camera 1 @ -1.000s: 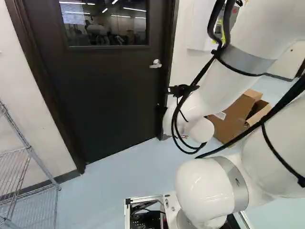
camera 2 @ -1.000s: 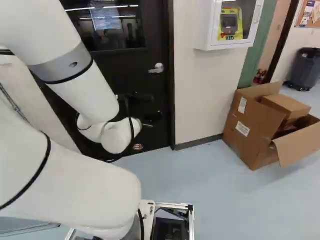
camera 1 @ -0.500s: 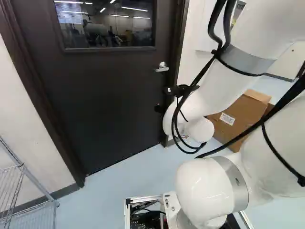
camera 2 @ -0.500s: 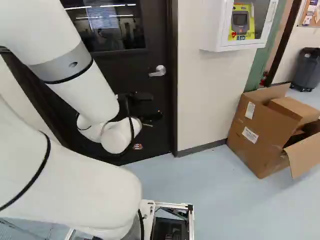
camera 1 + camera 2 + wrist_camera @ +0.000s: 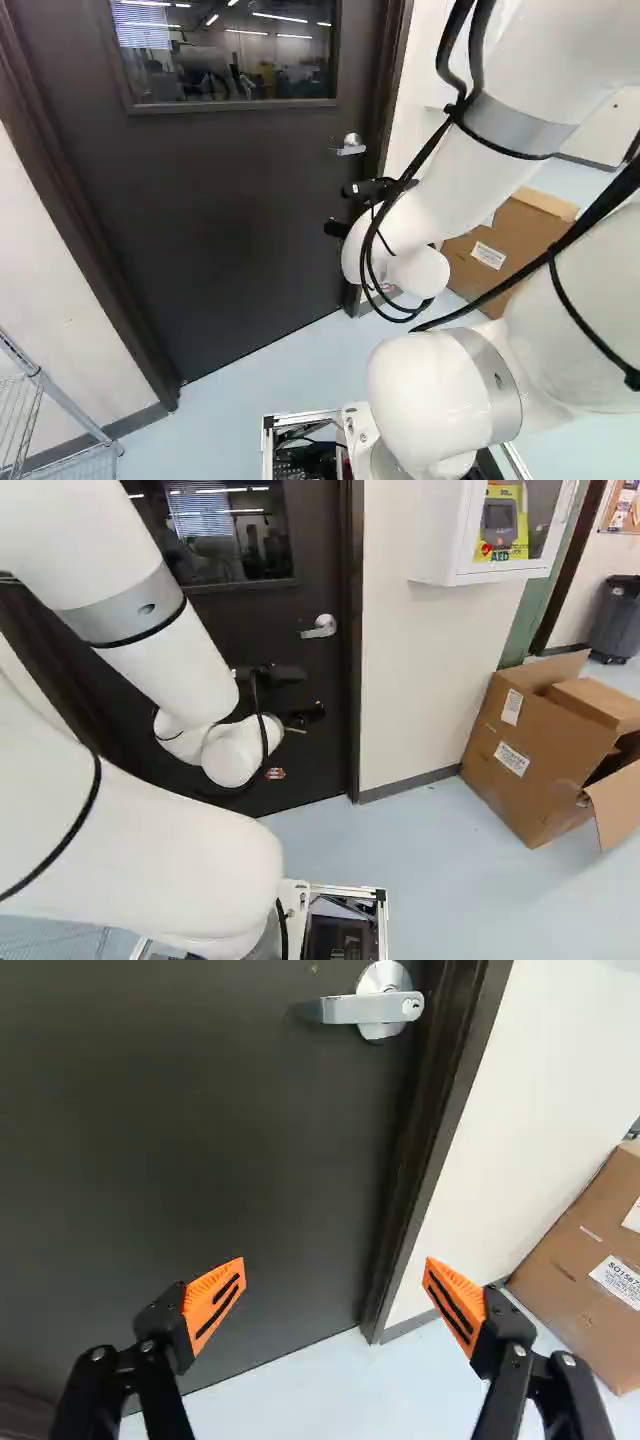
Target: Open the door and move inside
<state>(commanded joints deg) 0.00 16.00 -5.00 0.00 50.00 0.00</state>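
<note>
Before the dark door (image 5: 200,1140), your gripper (image 5: 335,1303) stands spread wide, holding nothing; metal lever handle (image 5: 368,1008) ahead and higher, beside the door frame (image 5: 425,1130). Best raise and centre on it before bearing down near its free end, which points away from the frame, long axis roughly level.

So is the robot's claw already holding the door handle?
No, the gripper is open with nothing between its fingers, and the door handle is ahead of it, untouched.
</note>
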